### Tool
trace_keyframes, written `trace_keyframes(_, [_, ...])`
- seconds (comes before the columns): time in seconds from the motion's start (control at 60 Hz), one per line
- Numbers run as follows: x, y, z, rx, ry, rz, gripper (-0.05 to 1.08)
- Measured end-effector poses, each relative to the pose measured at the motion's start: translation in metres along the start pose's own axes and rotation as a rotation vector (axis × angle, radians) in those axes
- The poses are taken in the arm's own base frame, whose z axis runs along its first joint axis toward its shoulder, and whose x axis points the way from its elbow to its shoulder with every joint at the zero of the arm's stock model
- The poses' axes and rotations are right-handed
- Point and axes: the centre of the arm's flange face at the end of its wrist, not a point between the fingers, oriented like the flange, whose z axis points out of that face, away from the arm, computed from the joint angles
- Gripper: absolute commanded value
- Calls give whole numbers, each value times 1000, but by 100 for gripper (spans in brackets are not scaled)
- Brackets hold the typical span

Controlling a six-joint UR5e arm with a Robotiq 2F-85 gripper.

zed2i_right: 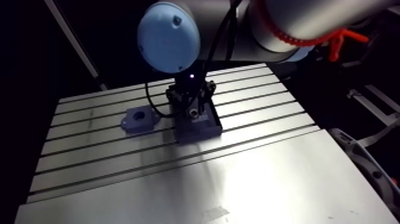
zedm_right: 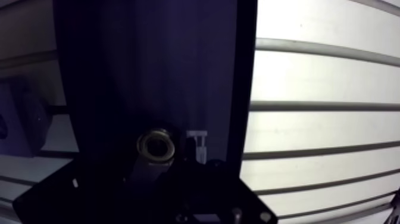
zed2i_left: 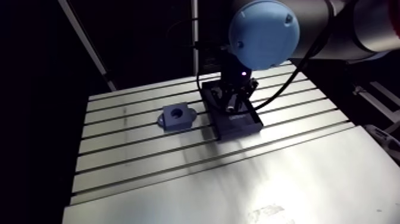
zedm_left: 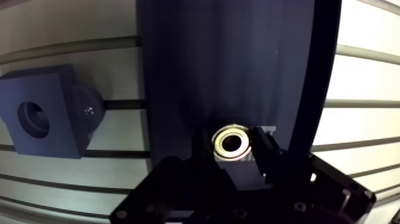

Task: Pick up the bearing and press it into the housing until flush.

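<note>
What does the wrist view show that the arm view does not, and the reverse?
Only the wrist view: the bearing close up, a pale ring over the dark tray at the pincer. Only the arm view: the light-blue joint cap and the whole slotted table. Both: the housing with its empty round bore, lying beside the tray.

We've got the gripper (zed2i_left: 233, 102) low over the dark tray (zedm_left: 226, 59), and the tray's edges are the only things close beside it. The housing (zed2i_left: 177, 115) stands apart from the tray, with a bare strip of slotted table (zed2i_left: 238, 179) between them. The space above the housing's bore is open, as is the whole near half of the table.
</note>
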Motion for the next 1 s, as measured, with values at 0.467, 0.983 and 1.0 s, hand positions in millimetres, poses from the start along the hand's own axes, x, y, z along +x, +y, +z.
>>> trace_keyframes(0.467, [1, 1, -10, -2, 10, 1, 62])
trace_keyframes(0.983, [-1, -3, -46, -6, 31, -5, 66])
trace_keyframes(1.0, [-2, -3, -47, -6, 32, -6, 66])
